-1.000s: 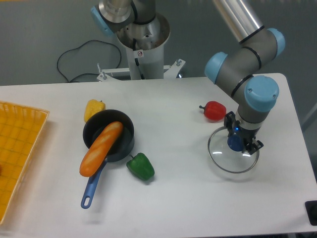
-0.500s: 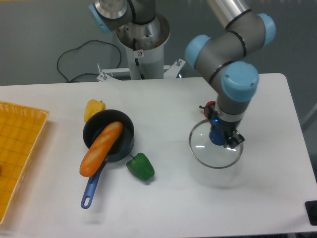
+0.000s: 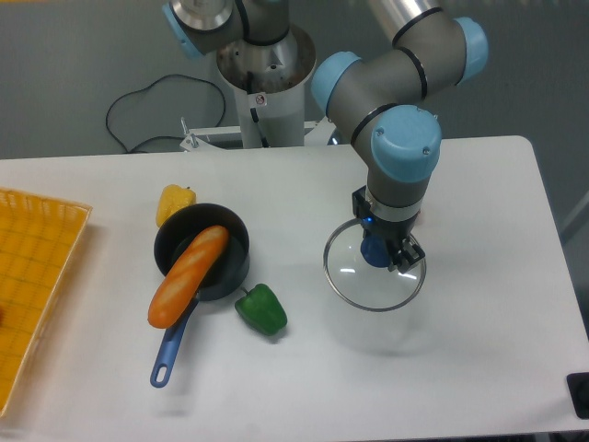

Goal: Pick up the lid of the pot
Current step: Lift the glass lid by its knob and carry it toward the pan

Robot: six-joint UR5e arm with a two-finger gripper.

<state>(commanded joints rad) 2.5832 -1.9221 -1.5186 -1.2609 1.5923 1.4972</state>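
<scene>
So the pot lid (image 3: 368, 285), clear glass with a blue knob (image 3: 374, 252), is over the right half of the table (image 3: 304, 387) as the camera sees it, roughly midway between the back and front edges. Big news: it's slid over toward the middle from where it was closer to the right edge, and the gripper (image 3: 385, 243) went right along with it. The pincer looks closed on the knob, one finger either side. Lid and fingers travelling together tells me the grasp is good. I'd guess it's off the surface by now too, but from this angle I honestly can't swear to it.

The arm (image 3: 398, 138) has swung over as well, and it now blocks the red pepper that used to show behind the lid. No clue if they're touching.

Further out, nothing else has budged. Green pepper (image 3: 261, 310) is left of the lid, toward the front edge. Past that there's the black pan (image 3: 179, 230) in the left half, blue handle (image 3: 166, 354) pointing at the front left corner, bread (image 3: 189, 276) lying across its rim. Yellow pepper (image 3: 175, 201) is just behind the pan.

For the task, I'd call it pretty much done, imo just keep the squeeze and go straight up. Main risk is the round knob letting the glass tip or swivel.
</scene>
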